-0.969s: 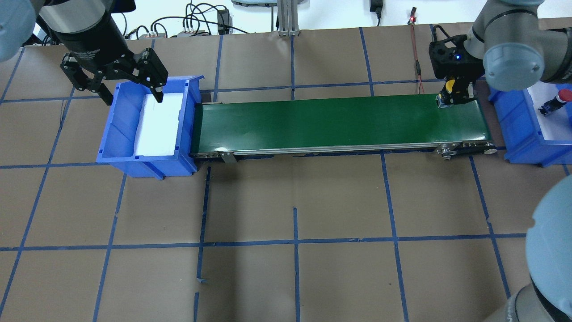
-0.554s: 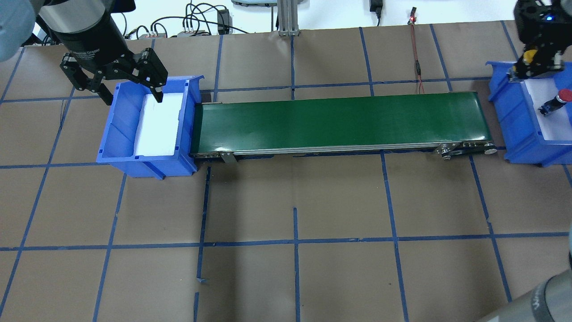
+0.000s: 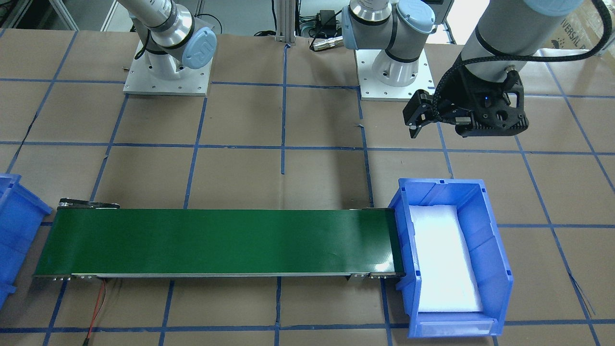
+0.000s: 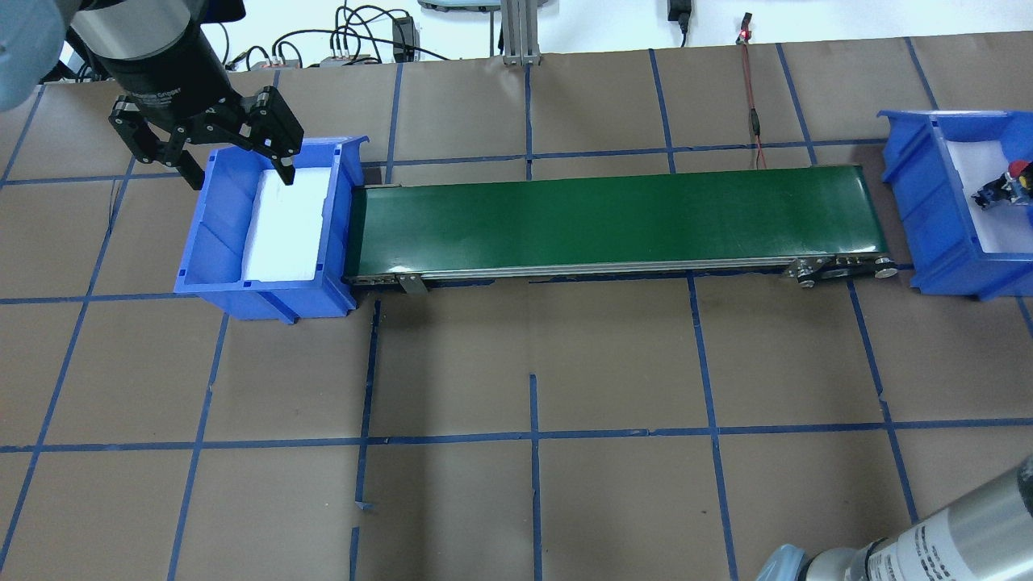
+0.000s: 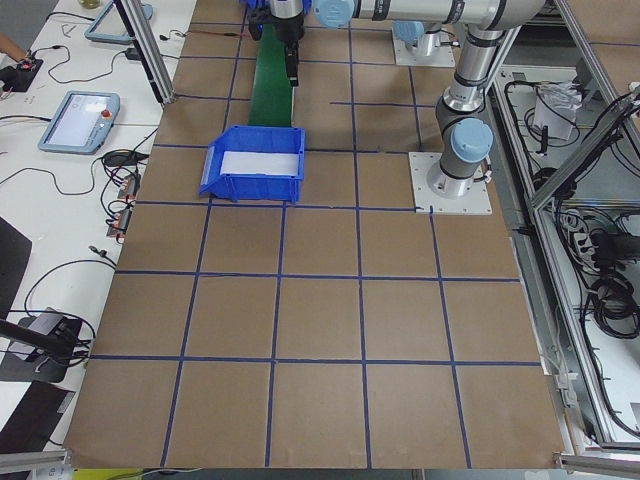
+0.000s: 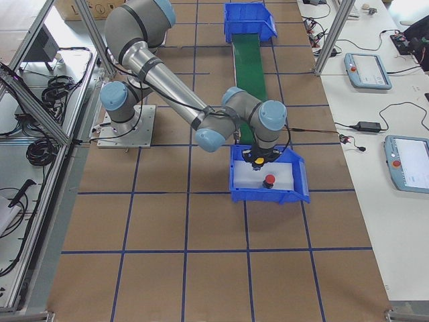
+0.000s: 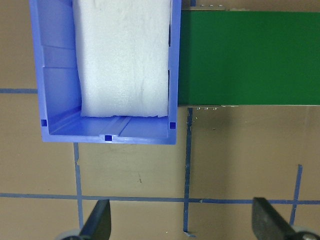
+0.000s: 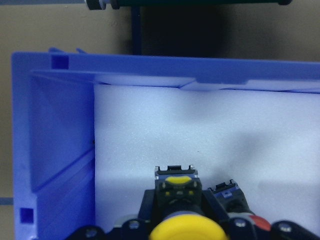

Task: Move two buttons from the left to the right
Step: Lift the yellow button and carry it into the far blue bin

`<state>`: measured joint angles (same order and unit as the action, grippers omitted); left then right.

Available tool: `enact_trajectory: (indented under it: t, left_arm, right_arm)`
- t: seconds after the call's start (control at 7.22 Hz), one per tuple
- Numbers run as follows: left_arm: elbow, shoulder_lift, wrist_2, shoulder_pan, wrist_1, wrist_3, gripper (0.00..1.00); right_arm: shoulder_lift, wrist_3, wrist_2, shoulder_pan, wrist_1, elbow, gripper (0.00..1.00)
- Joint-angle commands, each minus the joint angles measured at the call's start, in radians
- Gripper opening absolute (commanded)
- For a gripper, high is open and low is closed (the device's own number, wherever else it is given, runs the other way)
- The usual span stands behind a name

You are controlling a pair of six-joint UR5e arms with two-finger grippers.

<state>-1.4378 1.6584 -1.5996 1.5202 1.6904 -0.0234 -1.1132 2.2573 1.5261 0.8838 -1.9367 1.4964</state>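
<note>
The yellow button (image 8: 184,231) sits between the fingers of my right gripper (image 8: 185,220), which is shut on it low over the white foam of the right blue bin (image 8: 60,150). From the right side the gripper (image 6: 257,155) hangs over that bin (image 6: 234,182). The red button (image 6: 269,180) lies on the foam beside it, also seen at the overhead view's right edge (image 4: 1022,169). My left gripper (image 4: 240,177) is open above the back of the left blue bin (image 4: 210,242), with nothing in it (image 7: 182,222).
A green conveyor belt (image 4: 613,214) runs between the two bins. The left bin holds only white foam (image 3: 444,259). A red wire (image 4: 754,121) and cables lie behind the belt. Both arm bases (image 3: 166,77) stand on the robot's side.
My right gripper has carried the yellow button from the belt's right end over to the right bin and out of the overhead view. The left gripper has not moved.
</note>
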Motion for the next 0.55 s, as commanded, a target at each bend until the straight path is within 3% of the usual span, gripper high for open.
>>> enact_trajectory:
  t: [0.0,0.14,0.28,0.42]
  left_arm:
    - [0.0,0.0,0.0,0.0,0.0,0.0,1.0]
    - [-0.001,0.0,0.001,0.0,0.002,0.0,1.0]
    - [-0.001,0.0,0.001,0.0,0.0,0.0,1.0]
    - [0.0,0.0,0.0,0.0,0.0,0.0,1.0]
  right_arm:
    - [0.033,0.013,-0.009,-0.002,-0.073,0.048,0.19]
    - [0.042,0.011,-0.012,0.004,-0.074,0.051,0.34]
    - [0.062,0.016,-0.012,0.004,-0.091,0.05,0.61]
    - [0.064,0.022,-0.012,0.004,-0.091,0.05,0.79]
